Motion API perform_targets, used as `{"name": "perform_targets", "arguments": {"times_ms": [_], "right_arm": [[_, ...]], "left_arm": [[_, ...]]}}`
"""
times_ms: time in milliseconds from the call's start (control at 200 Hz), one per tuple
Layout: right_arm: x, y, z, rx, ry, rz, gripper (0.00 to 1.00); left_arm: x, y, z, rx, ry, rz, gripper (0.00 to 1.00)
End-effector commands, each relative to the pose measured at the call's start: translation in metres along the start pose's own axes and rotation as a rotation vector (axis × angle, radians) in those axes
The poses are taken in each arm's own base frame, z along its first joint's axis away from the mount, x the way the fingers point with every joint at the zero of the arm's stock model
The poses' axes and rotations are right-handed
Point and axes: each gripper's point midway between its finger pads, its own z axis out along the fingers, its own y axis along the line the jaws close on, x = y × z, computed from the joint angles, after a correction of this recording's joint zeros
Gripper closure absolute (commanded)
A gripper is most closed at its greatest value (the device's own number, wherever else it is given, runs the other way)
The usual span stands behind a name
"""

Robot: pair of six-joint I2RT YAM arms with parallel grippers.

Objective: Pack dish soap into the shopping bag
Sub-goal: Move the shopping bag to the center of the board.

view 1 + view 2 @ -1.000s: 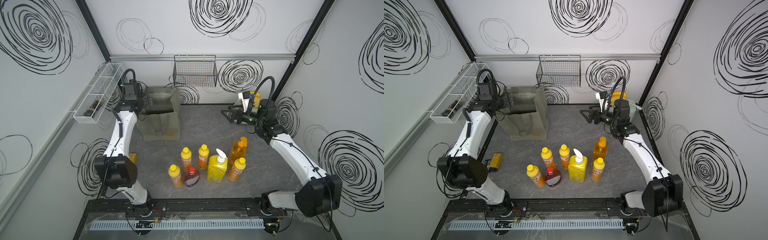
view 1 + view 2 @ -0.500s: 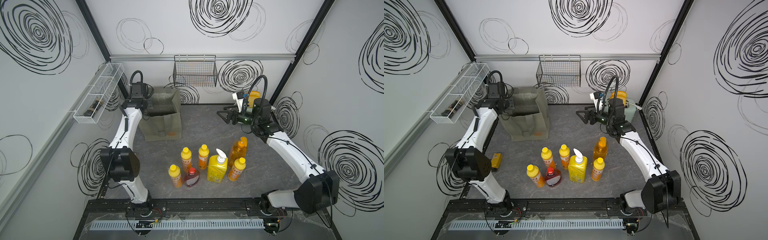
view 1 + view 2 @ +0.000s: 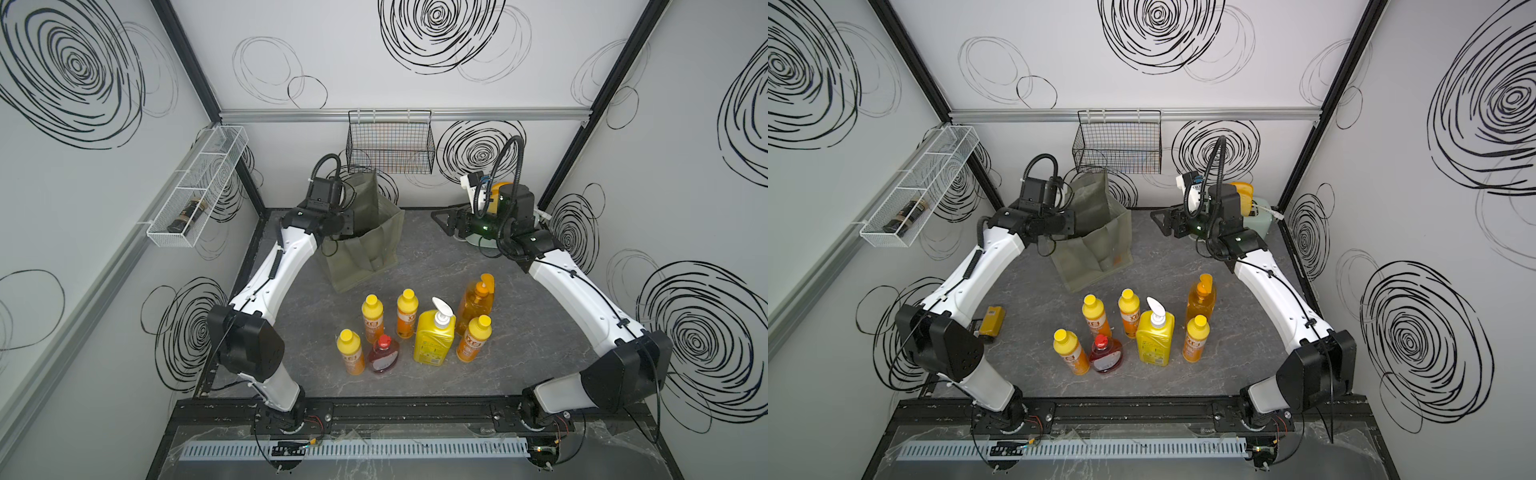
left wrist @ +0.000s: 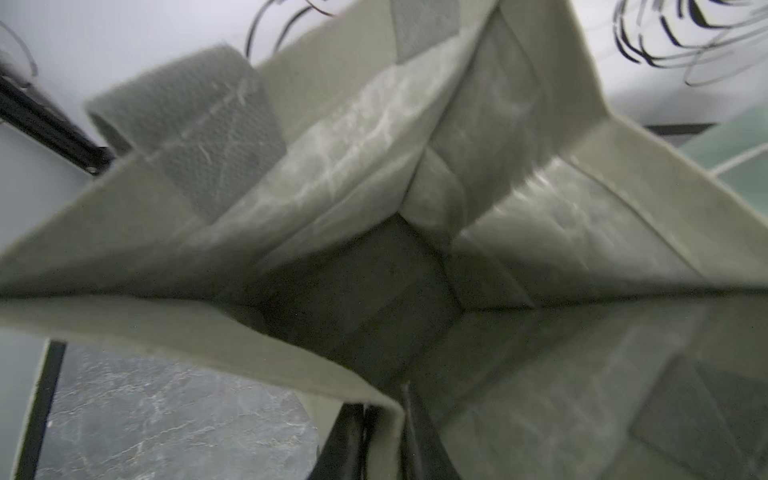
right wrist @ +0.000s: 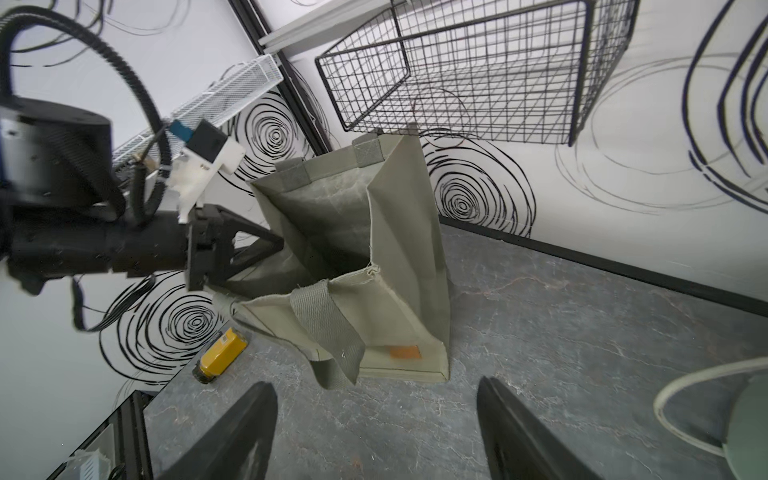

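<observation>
Since a second ago the left arm has swung in from the side wall to the bag, and its claw, wide then, has narrowed. The left claw now pinches the bag's rim, with the fabric edge between its two black fingers. The bag has slid a little toward the middle of the table and turned, so that one bottom corner faces the bottles. The right claw has edged slightly toward the middle and stays wide, with nothing between its fingers; it hangs over the back right of the table, facing the bag. The bag stands at the back left, just below the black wire basket and well apart from the bottles. Its long axis is upright and its mouth opens upward. The back wall stands tall and the near wall sags lower. A handle flops down over the front, beside the orange tag. All seven bottles stand upright, caps up, in a cluster at the front middle of the table. A yellow-labelled jar lies on its side near the left arm.
</observation>
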Motion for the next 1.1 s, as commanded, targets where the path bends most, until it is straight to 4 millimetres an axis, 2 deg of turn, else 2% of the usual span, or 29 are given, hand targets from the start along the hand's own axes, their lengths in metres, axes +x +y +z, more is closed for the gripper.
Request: {"name": "perform_targets", "arguments": {"times_ms": [0, 130, 220, 420, 535, 695, 876, 1026, 1096], "right_arm": [[0.002, -0.012, 0.005, 0.106, 0.044, -0.021, 0.19], [0.004, -0.021, 0.015, 0.169, 0.085, -0.038, 0.17], [0.003, -0.018, 0.02, 0.197, 0.102, -0.059, 0.15], [0.001, -0.009, 0.038, 0.241, 0.13, -0.112, 0.1], [-0.001, -0.003, 0.053, 0.234, 0.144, -0.134, 0.09], [-0.001, -0.007, 0.079, 0.222, 0.159, -0.157, 0.09], [0.014, -0.008, 0.114, 0.198, 0.224, -0.159, 0.1], [0.028, -0.008, 0.139, 0.225, 0.269, -0.184, 0.18], [0.032, -0.012, 0.147, 0.252, 0.287, -0.187, 0.29]], "left_arm": [[0.011, -0.031, -0.016, 0.079, -0.012, 0.023, 0.81], [0.028, -0.059, -0.023, 0.136, -0.009, 0.076, 0.82], [0.036, -0.075, -0.028, 0.172, -0.008, 0.114, 0.84], [0.047, -0.096, -0.041, 0.246, -0.009, 0.167, 0.85], [0.056, -0.101, -0.045, 0.273, -0.005, 0.184, 0.85], [0.065, -0.099, -0.05, 0.283, -0.008, 0.194, 0.85], [0.069, -0.097, -0.052, 0.29, -0.024, 0.191, 0.84], [0.065, -0.096, -0.054, 0.29, -0.053, 0.19, 0.83], [0.061, -0.094, -0.055, 0.29, -0.068, 0.181, 0.82]]}}
